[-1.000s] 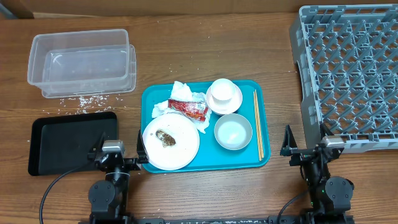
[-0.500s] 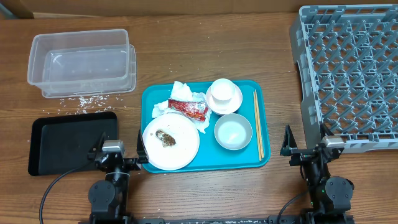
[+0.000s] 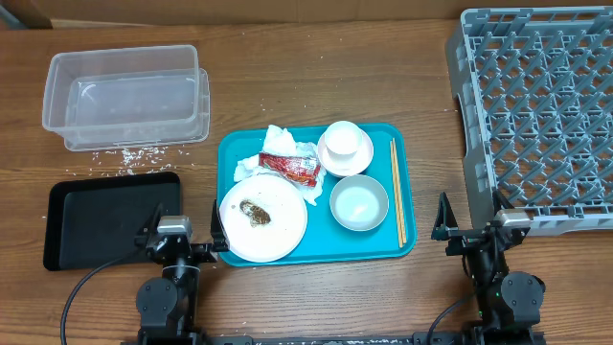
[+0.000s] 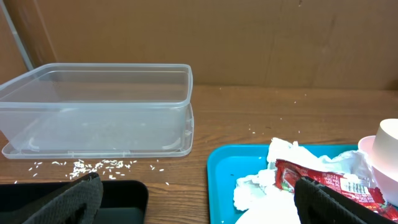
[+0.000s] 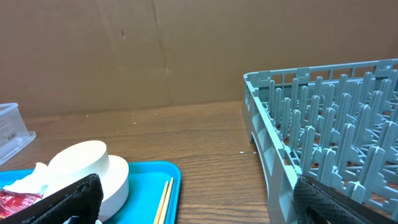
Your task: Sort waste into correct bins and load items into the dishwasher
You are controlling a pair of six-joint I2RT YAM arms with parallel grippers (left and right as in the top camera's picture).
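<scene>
Left end effector [image 3: 185, 233] and right end effector [image 3: 471, 230] stand open, empty; the grey dish rack [image 3: 536, 105] runs off-frame overhead (right edge).

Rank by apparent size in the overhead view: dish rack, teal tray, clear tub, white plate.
Largest to smallest:
1. dish rack, even though the frame edge crops it
2. teal tray
3. clear tub
4. white plate

Bare tabletop [image 3: 431, 144] between teal tray [image 3: 321, 245] and grey dish rack [image 3: 536, 105].
</scene>
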